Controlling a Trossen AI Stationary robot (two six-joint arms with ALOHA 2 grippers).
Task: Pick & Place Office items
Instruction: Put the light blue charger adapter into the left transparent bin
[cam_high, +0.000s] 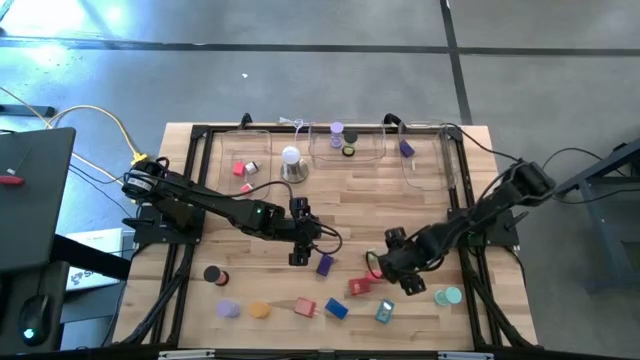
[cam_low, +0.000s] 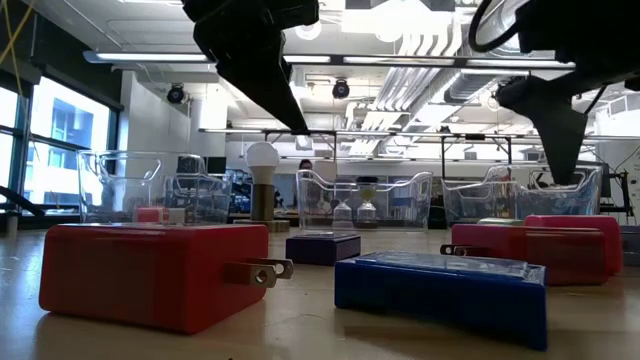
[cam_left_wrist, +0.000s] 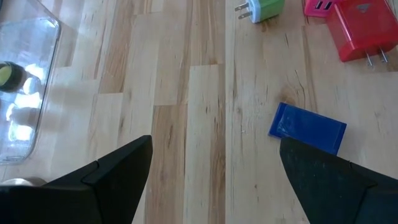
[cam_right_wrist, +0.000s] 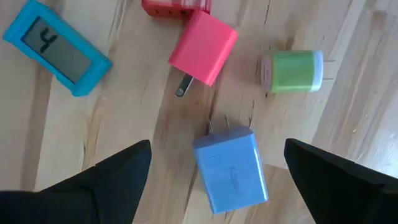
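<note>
Small office items lie on the wooden table. A purple block lies flat just to the right of my left gripper, which hangs open above the table's middle; the left wrist view shows this block ahead of the right finger. My right gripper points down, open, over the near right. A blue charger lies flat below and between its fingers. Around it lie a pink-red charger, a green one and a light-blue flat piece.
Clear trays stand along the far edge, with a white dome in front of them. Along the near edge lie a black roll, a lilac roll, an orange roll, a red block and a teal roll.
</note>
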